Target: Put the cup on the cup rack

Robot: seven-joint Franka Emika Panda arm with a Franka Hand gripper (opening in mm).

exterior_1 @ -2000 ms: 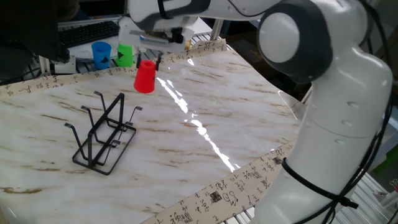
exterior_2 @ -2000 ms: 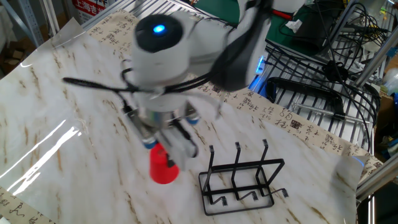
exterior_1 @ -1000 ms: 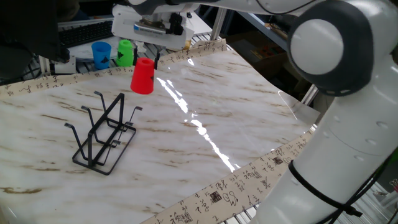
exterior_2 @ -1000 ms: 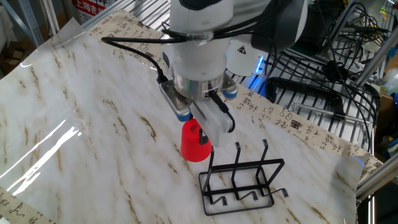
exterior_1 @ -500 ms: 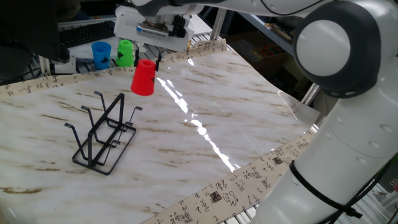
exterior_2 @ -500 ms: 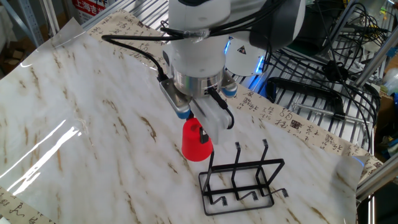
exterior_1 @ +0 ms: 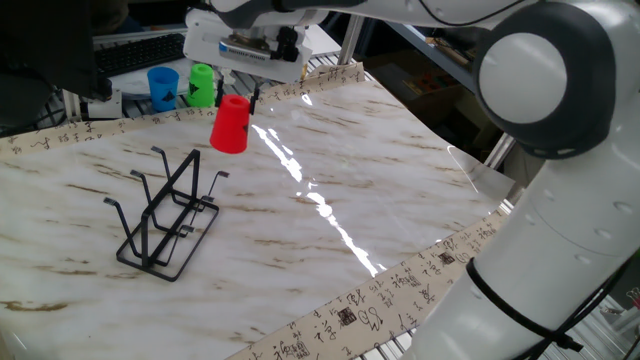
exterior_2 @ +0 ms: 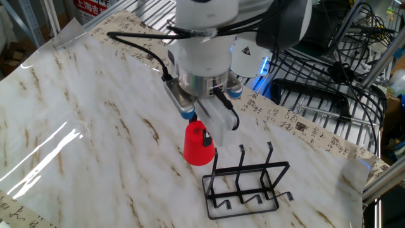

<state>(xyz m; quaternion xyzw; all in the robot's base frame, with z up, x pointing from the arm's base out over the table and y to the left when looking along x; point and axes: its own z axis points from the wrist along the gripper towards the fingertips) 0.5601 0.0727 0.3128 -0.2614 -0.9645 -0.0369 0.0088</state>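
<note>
Gripper (exterior_2: 204, 130) pinching the inverted cup (exterior_2: 199, 145), frame centre.
Risk: mouth missing a prong of the cup rack (exterior_2: 245, 179) lower right, cup toppling.

A small plain red plastic cup (exterior_1: 231, 125) hangs upside down, mouth downward, under the white two-finger gripper (exterior_1: 243, 95) above the far edge of the marble-patterned table (exterior_1: 330, 180). A black thin-wire cup rack (exterior_1: 165, 214) stands near the left edge. A blue cup (exterior_1: 162, 88) and a green cup (exterior_1: 202, 85) sit beyond the far edge.
</note>
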